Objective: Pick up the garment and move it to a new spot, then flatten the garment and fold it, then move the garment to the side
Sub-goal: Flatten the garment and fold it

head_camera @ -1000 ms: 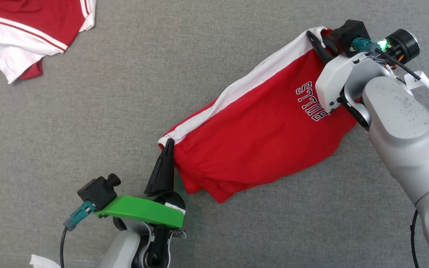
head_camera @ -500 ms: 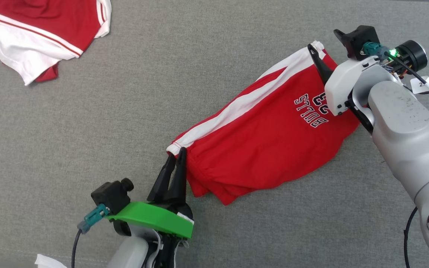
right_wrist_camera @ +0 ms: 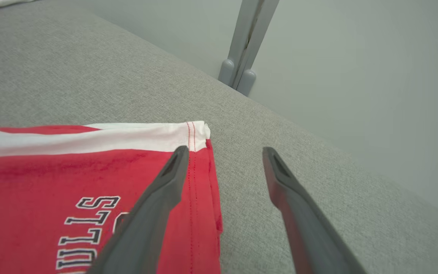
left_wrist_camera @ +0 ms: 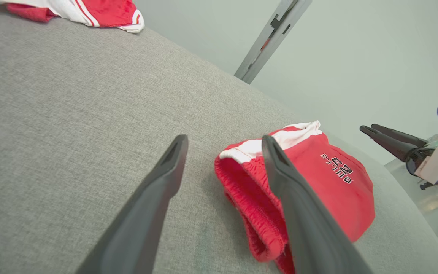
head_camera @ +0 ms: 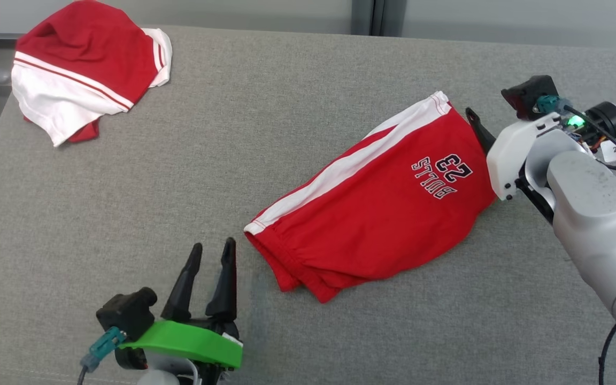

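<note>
While both hands stand apart, folded shorts lie free between them

As the left hand (head_camera: pixel 213 245) sits with its two fingers spread and nothing between them, the garment (head_camera: pixel 372 224), red shorts with a white side stripe and "BULLS 23" print, lies folded flat on the grey surface (head_camera: pixel 286 96) just off to that hand's right. Elastic waistband end is nearest the left hand, close beside its right finger but apart from it in the head view. Right hand (right_wrist_camera: pixel 225 149) also has fingers apart, empty. Hem corner with the white stripe sits by its left finger (right_wrist_camera: pixel 165 182), which overlaps the hem edge in the right wrist view; contact there cannot be told. Other finger of that hand is over bare surface. Shorts run diagonally from one hand to the other. Well beyond the left hand, ahead and to its left, a second garment (head_camera: pixel 81 80), red and white, lies bunched near the surface's far corner.
</note>
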Robot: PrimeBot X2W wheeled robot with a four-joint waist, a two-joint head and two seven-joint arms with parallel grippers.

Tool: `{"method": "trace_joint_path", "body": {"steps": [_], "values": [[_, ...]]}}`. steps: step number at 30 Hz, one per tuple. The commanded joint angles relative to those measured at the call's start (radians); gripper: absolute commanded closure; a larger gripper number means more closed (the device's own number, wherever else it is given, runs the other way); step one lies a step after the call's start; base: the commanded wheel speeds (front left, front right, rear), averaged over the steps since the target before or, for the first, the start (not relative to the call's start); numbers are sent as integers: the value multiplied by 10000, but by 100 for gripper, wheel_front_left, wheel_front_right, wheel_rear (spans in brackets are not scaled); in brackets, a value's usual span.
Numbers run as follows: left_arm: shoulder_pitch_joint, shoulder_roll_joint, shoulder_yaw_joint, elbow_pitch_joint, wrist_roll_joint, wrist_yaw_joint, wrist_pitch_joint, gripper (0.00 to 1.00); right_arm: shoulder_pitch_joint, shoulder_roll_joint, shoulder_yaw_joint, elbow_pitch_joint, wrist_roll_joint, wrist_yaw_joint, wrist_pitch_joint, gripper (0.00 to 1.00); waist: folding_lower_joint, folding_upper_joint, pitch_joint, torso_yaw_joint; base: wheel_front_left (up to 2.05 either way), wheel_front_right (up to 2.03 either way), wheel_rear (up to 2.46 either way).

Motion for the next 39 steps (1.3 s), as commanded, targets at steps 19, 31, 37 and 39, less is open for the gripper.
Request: {"method": "trace_joint_path", "body": {"steps": [19, 31, 37, 39], "values": [[140, -112, 1643, -386, 1530, -120, -7, 0, 898, -622, 1252, -313, 2043, -13, 3048, 52, 0, 0, 449, 311, 0, 0, 0], [-395, -212, 2005, -252, 2148, -158, -7, 0, 730, -515, 1498, -713, 2804, -15, 2337, 100, 0, 0, 104, -133, 0, 0, 0], [-459, -231, 2288, -122, 2510, -169, -7, 0, 984, -379, 1297, -506, 3128, -15, 1450, 100, 0, 0, -407, -839, 0, 0, 0], [-397, -231, 2374, -96, 2571, -171, -6, 0, 1103, -356, 1204, -425, 3250, -15, 1157, 100, 0, 0, -598, -1129, 0, 0, 0]]}}
